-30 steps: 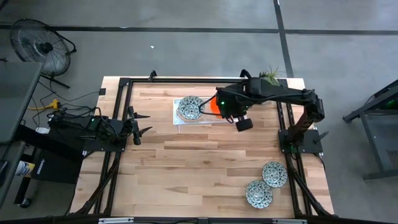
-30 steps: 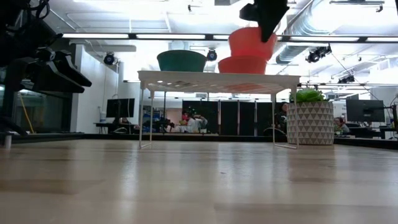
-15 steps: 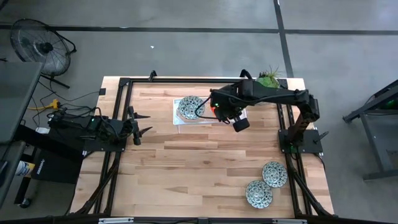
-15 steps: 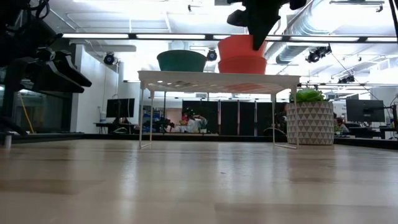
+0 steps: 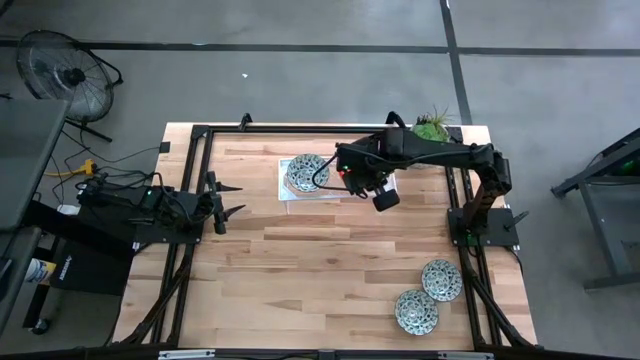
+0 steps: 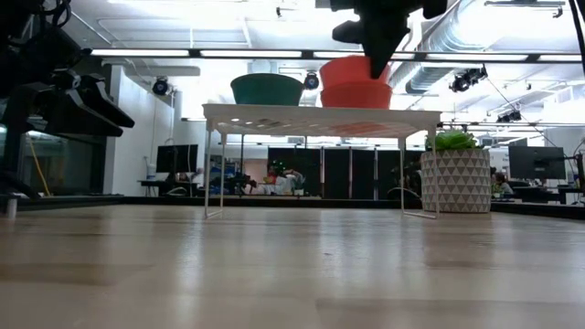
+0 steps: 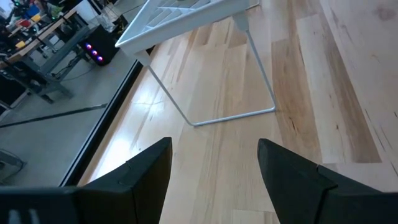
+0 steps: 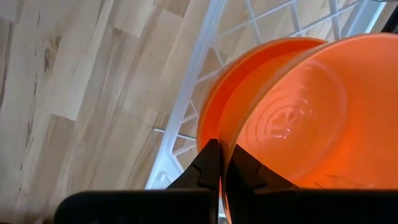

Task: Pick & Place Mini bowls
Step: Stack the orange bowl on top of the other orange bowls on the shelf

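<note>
My right gripper (image 5: pixel 346 172) is over the white wire rack (image 6: pixel 320 111), shut on a bright orange mini bowl (image 6: pixel 358 69). That bowl sits nested in a second orange bowl (image 6: pixel 355 94), which stands on the rack. A mosaic bowl (image 5: pixel 305 172) stands by its base on the rack's left part. Two more mosaic bowls (image 5: pixel 441 279) (image 5: pixel 416 311) rest on the table near the right near corner. My left gripper (image 5: pixel 226 198) waits open at the table's left side, touching nothing. My right gripper pinches the upper orange bowl by its rim (image 8: pixel 219 134), with one finger (image 8: pixel 208 163) outside the wall and the other inside. The fingers come from above, pointing down. The bowl is slightly tilted, its lower part inside the second orange bowl (image 8: pixel 211 112).
A pale patterned pot with a green plant (image 6: pixel 454 179) stands at the table's far right, just right of the rack. Black frame rails (image 5: pixel 190 200) run along both sides of the table. Bare wood lies between the rack and the near edge.
My right gripper has moved a little toward the table's left and down, staying shut on the orange bowl. The bowl, held tilted above the other orange bowl a second ago, now sits lower, nested in it.
</note>
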`<action>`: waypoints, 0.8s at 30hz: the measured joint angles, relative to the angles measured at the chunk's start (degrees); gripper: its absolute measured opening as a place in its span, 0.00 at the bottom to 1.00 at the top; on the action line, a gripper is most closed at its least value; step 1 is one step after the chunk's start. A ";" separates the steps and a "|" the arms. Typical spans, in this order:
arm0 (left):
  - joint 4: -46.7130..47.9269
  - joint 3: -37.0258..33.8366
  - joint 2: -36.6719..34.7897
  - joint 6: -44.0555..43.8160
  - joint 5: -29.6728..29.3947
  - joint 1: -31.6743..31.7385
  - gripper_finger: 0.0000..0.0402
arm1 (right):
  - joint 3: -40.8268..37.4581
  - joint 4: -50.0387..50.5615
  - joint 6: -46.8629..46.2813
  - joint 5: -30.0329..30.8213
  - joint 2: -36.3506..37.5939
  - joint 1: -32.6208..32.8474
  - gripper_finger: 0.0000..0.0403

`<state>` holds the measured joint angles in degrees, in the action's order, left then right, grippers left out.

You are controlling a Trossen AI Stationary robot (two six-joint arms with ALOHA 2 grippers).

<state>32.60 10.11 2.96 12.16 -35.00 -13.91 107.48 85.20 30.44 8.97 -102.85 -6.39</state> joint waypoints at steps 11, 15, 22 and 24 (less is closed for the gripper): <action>0.02 0.02 0.00 0.00 0.01 0.00 0.58 | 0.00 -0.18 -0.92 -1.84 0.00 0.00 0.16; 0.02 0.01 0.00 0.00 0.01 0.00 0.58 | 0.00 -0.95 -1.86 -1.79 0.00 0.00 0.26; 0.03 0.01 0.00 0.00 0.02 0.00 0.58 | 0.00 -2.85 -2.88 -0.81 0.95 0.00 0.37; 0.03 0.01 0.00 0.00 0.02 0.00 0.58 | 0.04 -3.19 -2.99 -0.79 1.41 0.00 0.39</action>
<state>32.63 10.12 2.96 12.16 -34.98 -13.91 107.53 82.00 27.44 8.19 -101.44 -6.39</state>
